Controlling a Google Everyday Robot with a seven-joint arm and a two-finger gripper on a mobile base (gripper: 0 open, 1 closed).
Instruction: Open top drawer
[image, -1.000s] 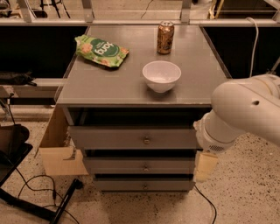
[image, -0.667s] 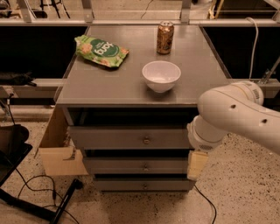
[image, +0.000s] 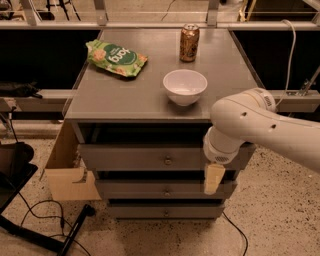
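The top drawer (image: 125, 157) is the widest grey front, just under the grey tabletop (image: 125, 100), with a small round metal knob (image: 167, 160) at its centre. A dark gap shows above the front. Two narrower grey drawer fronts sit below it (image: 150, 190) (image: 150, 210). My white arm (image: 250, 125) reaches in from the right. My gripper (image: 214, 178) hangs in front of the right part of the drawers, cream-coloured, to the right of the knob and a little below it. It holds nothing that I can see.
On the tabletop stand a white bowl (image: 185, 86), a brown can (image: 189, 43) and a green snack bag (image: 116, 58). A cardboard box (image: 70, 172) leans against the cabinet's left side. Cables (image: 45, 215) and a black stand lie on the floor at the left.
My arm and gripper have moved left across the drawer fronts, closer to the top drawer's knob. The drawers and the tabletop objects have not moved.
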